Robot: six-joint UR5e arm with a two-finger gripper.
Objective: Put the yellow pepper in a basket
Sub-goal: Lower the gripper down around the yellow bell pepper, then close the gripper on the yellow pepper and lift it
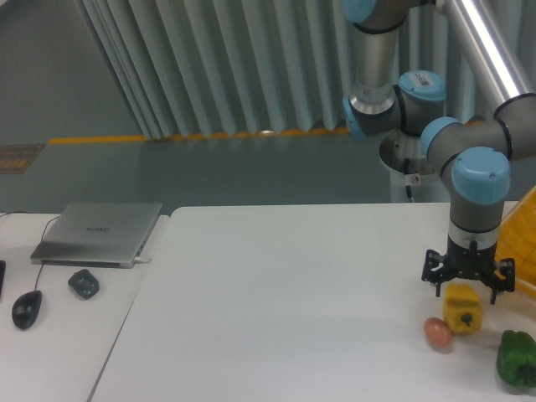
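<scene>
The yellow pepper [462, 307] sits on the white table near the right edge, its dark stem facing the camera. My gripper [466, 286] hangs directly above it with its fingers spread open to either side of the pepper's top. A sliver of the yellow-orange latticed basket [518, 247] shows at the right edge of the frame, just beyond the gripper.
A small orange-brown egg-shaped object [437, 332] lies left of the yellow pepper, and a green pepper [517, 358] sits at the lower right. On the far left are a closed laptop [99, 232], a mouse [27, 309] and a small dark object [84, 284].
</scene>
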